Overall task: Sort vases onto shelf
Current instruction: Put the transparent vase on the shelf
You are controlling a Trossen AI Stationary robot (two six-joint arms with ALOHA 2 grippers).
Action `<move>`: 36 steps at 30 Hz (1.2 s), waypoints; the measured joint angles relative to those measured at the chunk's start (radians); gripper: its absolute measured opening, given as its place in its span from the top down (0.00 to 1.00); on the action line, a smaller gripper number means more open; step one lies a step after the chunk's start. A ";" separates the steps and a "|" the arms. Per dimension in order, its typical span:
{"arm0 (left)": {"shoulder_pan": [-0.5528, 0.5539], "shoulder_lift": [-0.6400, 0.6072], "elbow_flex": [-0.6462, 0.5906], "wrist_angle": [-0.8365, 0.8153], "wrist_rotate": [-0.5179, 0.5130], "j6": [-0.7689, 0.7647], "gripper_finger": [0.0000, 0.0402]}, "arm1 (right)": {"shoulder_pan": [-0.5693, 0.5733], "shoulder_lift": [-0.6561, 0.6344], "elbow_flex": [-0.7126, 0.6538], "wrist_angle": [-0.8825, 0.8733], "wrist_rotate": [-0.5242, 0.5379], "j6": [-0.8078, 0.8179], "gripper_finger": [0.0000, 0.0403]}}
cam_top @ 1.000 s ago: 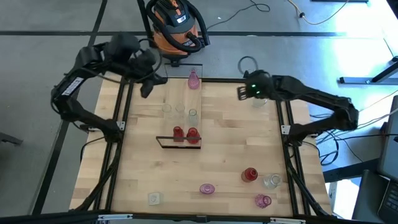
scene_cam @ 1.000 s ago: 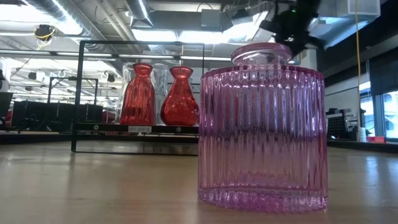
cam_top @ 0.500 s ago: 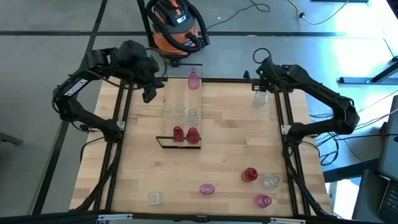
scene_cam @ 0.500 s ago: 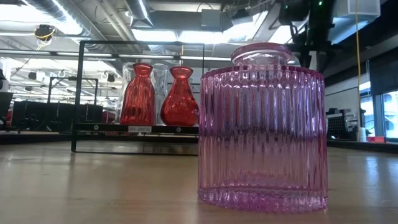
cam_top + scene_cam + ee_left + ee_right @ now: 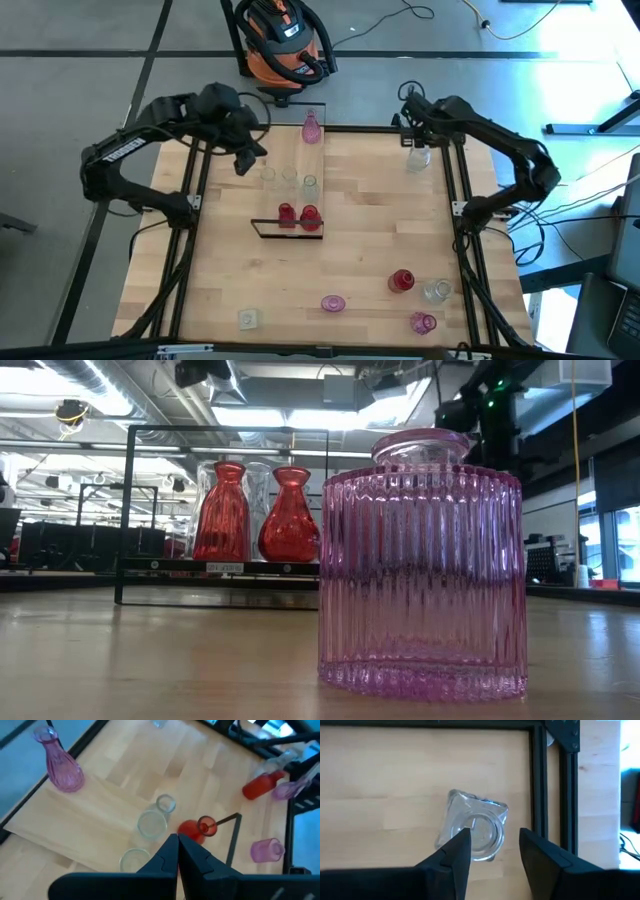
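Observation:
The shelf (image 5: 290,150) is a light plank whose black frame (image 5: 288,230) stands at its near end. On it are two red vases (image 5: 297,213), three clear vases (image 5: 290,178) and, at the far end, a pink vase (image 5: 311,128). My left gripper (image 5: 243,160) hovers shut just left of the clear vases (image 5: 151,824). My right gripper (image 5: 492,851) is open, pointing down above a clear square vase (image 5: 475,832) that stands at the table's far right corner (image 5: 418,158).
Along the near edge are a red vase (image 5: 401,281), a clear vase (image 5: 437,291), two pink vases (image 5: 423,322) (image 5: 333,303) and a clear vase (image 5: 247,319). The ribbed pink vase (image 5: 420,560) fills the low view. An orange vacuum (image 5: 285,40) stands beyond the far edge.
My right gripper has swung toward the table's far right corner and turned downward over the clear square vase. My left gripper has moved a little toward the near edge and the shelf's clear vases. No vase has moved.

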 joint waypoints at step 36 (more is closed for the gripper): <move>0.000 -0.127 0.000 0.148 -0.182 -0.185 1.00 | 0.040 0.011 -0.031 0.090 -0.335 -0.316 0.96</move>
